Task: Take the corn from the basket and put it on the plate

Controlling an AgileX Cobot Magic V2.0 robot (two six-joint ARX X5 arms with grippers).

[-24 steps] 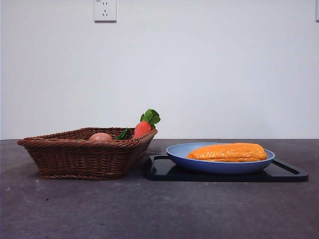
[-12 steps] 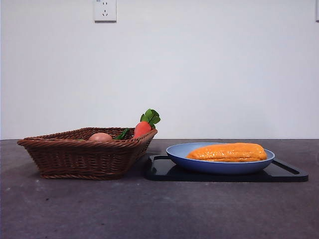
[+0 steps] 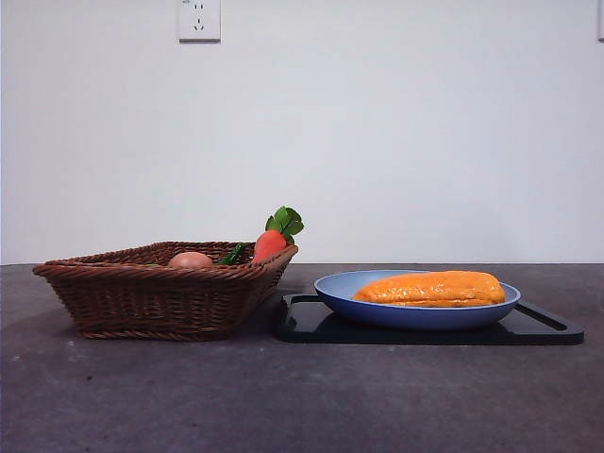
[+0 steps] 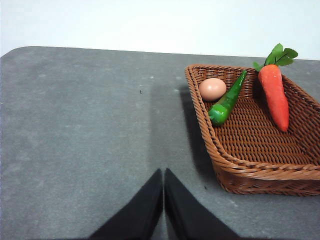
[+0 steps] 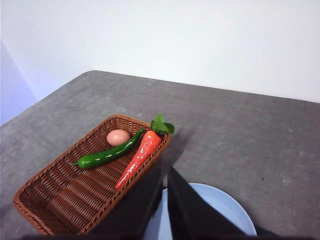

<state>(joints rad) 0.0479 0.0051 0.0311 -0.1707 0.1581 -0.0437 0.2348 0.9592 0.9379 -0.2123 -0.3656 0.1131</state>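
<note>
The orange-yellow corn (image 3: 430, 288) lies lengthwise on the light-blue plate (image 3: 415, 312), right of the brown wicker basket (image 3: 160, 291). No arm shows in the front view. My left gripper (image 4: 163, 176) is shut and empty, hovering over bare table beside the basket (image 4: 260, 170). High above the table, my right gripper (image 5: 164, 173) is shut and empty, over the gap between the basket (image 5: 60, 192) and the plate (image 5: 225, 212). The corn is hidden in both wrist views.
The plate rests on a flat black tray (image 3: 528, 330). Inside the basket lie a red carrot with green leaves (image 5: 141, 156), a green pepper (image 5: 102, 157) and a pinkish-tan egg (image 5: 118, 137). A wall socket (image 3: 199, 19) sits on the white wall behind.
</note>
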